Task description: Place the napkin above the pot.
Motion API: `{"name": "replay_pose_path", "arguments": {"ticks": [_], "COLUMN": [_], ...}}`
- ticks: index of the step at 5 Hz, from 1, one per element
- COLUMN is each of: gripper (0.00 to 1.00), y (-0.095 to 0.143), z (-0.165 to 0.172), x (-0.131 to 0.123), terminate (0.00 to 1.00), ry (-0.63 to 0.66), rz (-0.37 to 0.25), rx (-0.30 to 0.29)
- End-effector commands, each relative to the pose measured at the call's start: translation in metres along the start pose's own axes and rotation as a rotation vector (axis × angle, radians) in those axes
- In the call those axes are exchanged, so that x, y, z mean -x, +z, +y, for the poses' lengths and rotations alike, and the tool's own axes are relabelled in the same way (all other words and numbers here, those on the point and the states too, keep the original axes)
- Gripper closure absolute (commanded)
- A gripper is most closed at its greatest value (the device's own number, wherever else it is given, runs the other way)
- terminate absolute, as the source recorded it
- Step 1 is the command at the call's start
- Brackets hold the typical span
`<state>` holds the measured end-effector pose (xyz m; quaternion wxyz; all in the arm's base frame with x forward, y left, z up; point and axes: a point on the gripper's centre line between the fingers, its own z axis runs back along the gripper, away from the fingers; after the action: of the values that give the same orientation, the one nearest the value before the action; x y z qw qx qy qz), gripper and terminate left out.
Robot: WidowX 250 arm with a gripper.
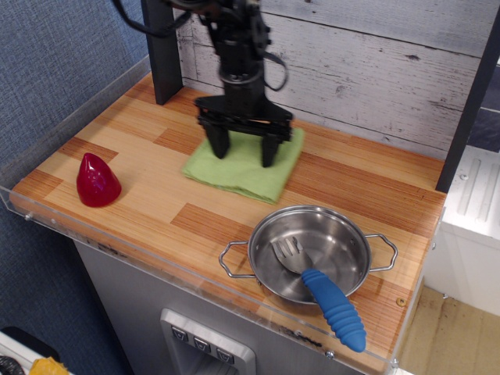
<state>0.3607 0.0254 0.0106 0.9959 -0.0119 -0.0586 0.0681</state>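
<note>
The light-green napkin (242, 176) lies flat on the wooden counter, at the back middle, just up and left of the pot. The shiny steel pot (337, 236) with two wire loop handles sits at the front right. My gripper (244, 153) points straight down onto the napkin's far half. Its two black fingers (221, 144) stand wide apart with their tips touching the cloth. The part of the napkin under the fingers is hidden.
A fork with a blue ribbed handle (337, 312) lies in the pot, its handle sticking out over the front rim. A red cone-shaped object (97, 180) stands at the front left. A clear plastic rim (117, 248) edges the counter; a grey plank wall is behind.
</note>
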Motion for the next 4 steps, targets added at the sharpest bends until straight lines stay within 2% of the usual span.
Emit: {"name": "replay_pose_path", "arguments": {"ticks": [1,2,4], "gripper": [0.0,0.0,0.0], "y": [0.016,0.016,0.021], "z": [-0.043,-0.062,-0.077], "x": [-0.005,-0.004,-0.013], "terminate": [0.0,0.0,0.0], "ry": [0.034,0.024,0.054], "rz": [-0.034,-0.039,-0.091], "rx": [0.016,0.038,0.052]}}
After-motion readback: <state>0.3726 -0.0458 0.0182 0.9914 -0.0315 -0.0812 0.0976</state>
